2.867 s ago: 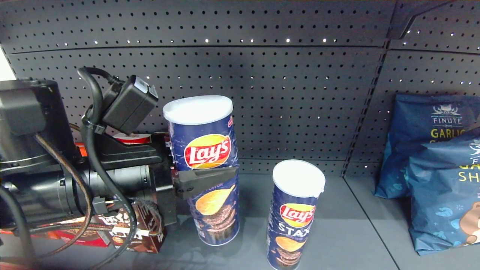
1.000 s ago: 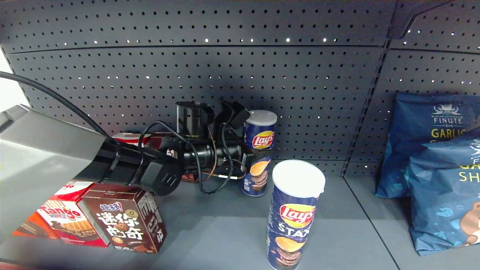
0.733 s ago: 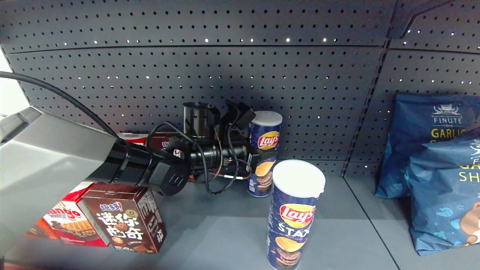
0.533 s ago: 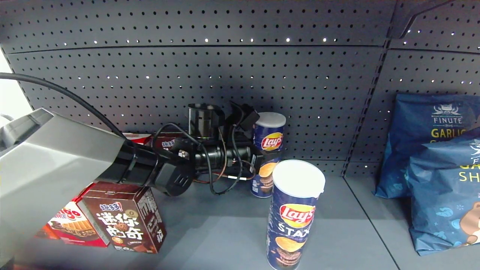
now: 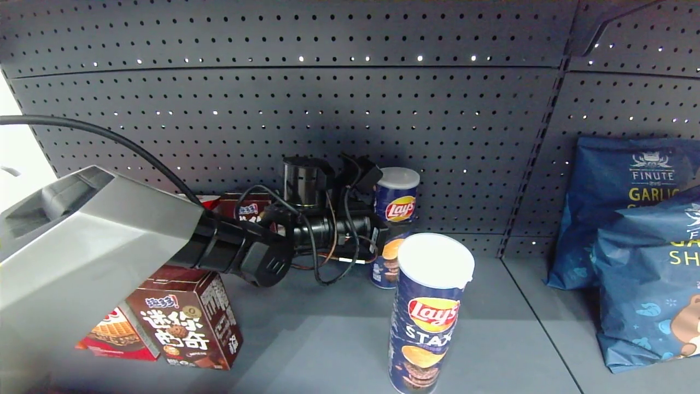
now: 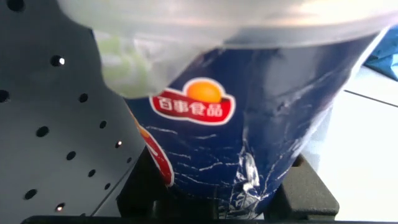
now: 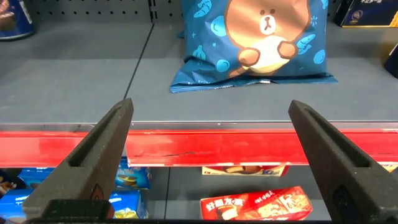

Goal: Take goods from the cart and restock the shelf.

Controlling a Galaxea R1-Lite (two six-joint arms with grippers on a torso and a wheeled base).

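The left pincer (image 5: 389,232) is closed on the middle of a chips can (image 5: 397,200) at the back of the shelf (image 5: 328,339), close to the pegboard (image 5: 328,109). The can is upright, long axis vertical, white lid on top; body dark blue with red-yellow logo. A second can (image 5: 429,312) of this kind stands nearer the front. The right pincer (image 7: 211,155) is open wide.
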